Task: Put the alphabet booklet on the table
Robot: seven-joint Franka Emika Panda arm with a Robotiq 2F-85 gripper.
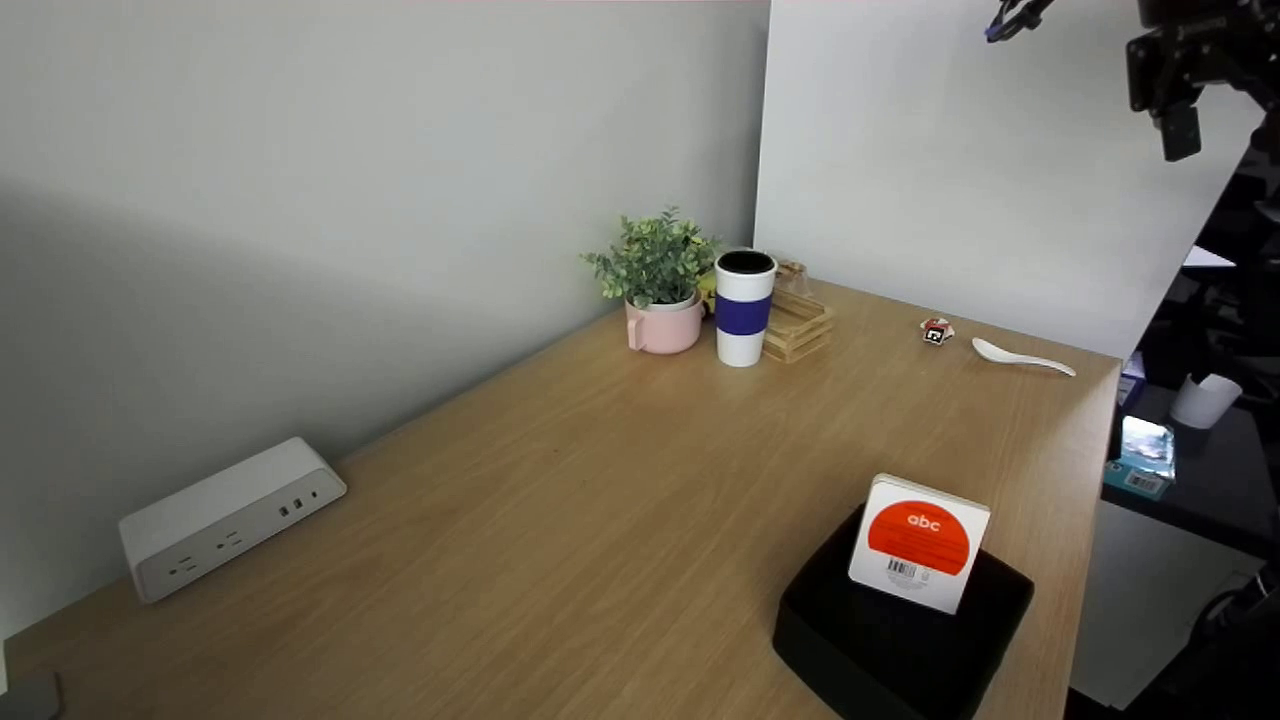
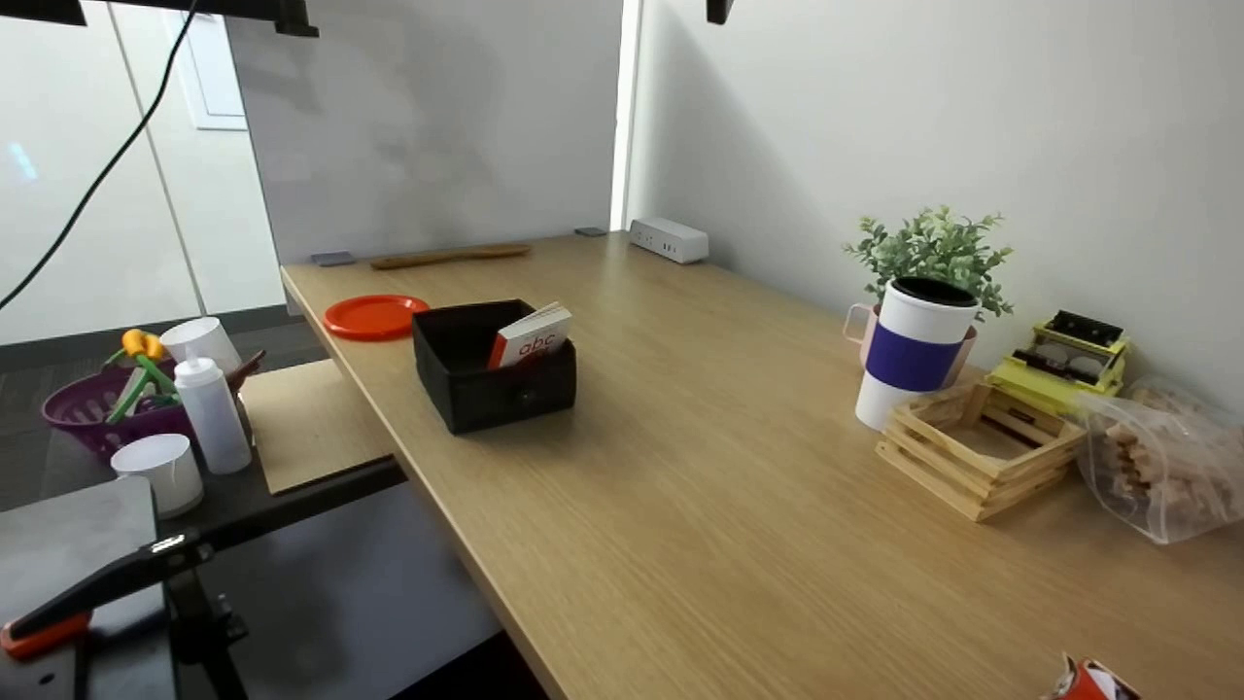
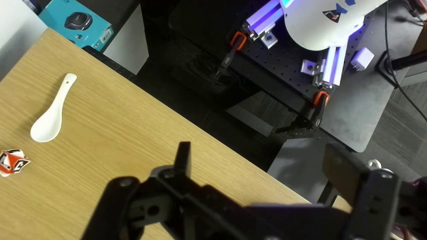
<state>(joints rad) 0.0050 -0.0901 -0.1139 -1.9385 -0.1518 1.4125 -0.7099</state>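
Observation:
The alphabet booklet, white with an orange-red circle and "abc", leans tilted inside a black open box. It also shows in an exterior view, sticking up above the box rim. The black square box stands on the wooden table near its edge; its wall shows in an exterior view. My gripper is open and empty, fingers wide apart, high above the table edge. It shows partly at the top right of an exterior view, well above and away from the booklet. The booklet is out of the wrist view.
A white spoon and a small red-white paper piece lie near a table corner. A tumbler, potted plant and wooden crate stand by the wall. A red plate lies beside the box. A power strip stands by the wall.

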